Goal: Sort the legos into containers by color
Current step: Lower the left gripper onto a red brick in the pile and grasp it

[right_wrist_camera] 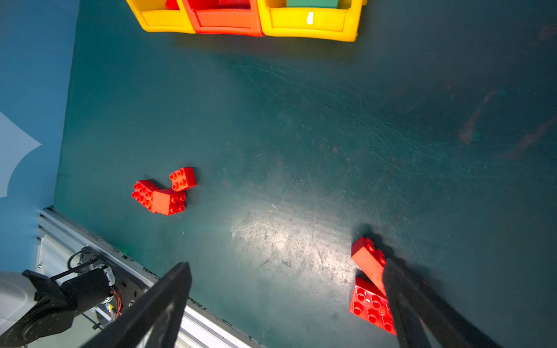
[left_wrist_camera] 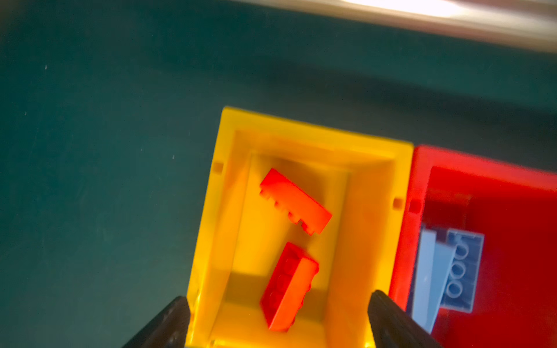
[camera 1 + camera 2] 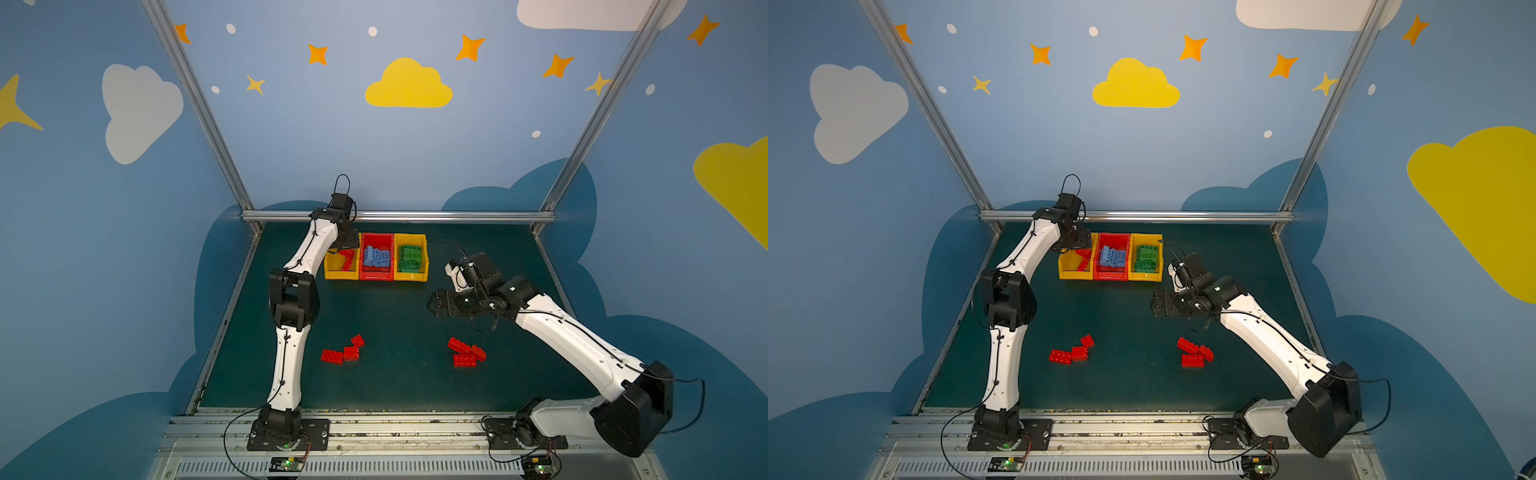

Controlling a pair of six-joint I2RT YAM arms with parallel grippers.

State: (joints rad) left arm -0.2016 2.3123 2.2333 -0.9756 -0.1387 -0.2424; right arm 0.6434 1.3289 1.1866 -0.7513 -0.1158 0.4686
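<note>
The left pincer (image 2: 278, 296) hangs over the left-hand yellow plastic bin (image 2: 370, 211), its two black fingers (image 2: 171, 319) spread wide with nothing gripped between them. Directly under the gap, inside that bin, lies a red studded plastic brick (image 2: 289, 286) on its side. A second red brick (image 2: 294, 200) sits further in on the bin floor, close to the first; the blur keeps me from saying whether they touch. Joined to this bin is the red plastic bin (image 2: 512, 211), holding light blue studded bricks (image 2: 461, 265). Beyond it, the right-hand yellow plastic bin (image 3: 410, 276) holds green studded bricks (image 3: 410, 257).

The right pincer (image 1: 286, 265) is also spread wide and empty, above the dark green mat (image 3: 395, 324), well in front of the bins. In the right wrist view one of its fingers (image 1: 416, 301) covers part of a group of loose red bricks (image 1: 369, 262). In both top views those three bricks (image 3: 465, 352) lie huddled on the mat, a little nearer the front edge than the pincer and apart from it. Another three loose red bricks (image 3: 345, 352) cluster further left on the mat, well clear of both pincers, in front of the left arm's bin.
</note>
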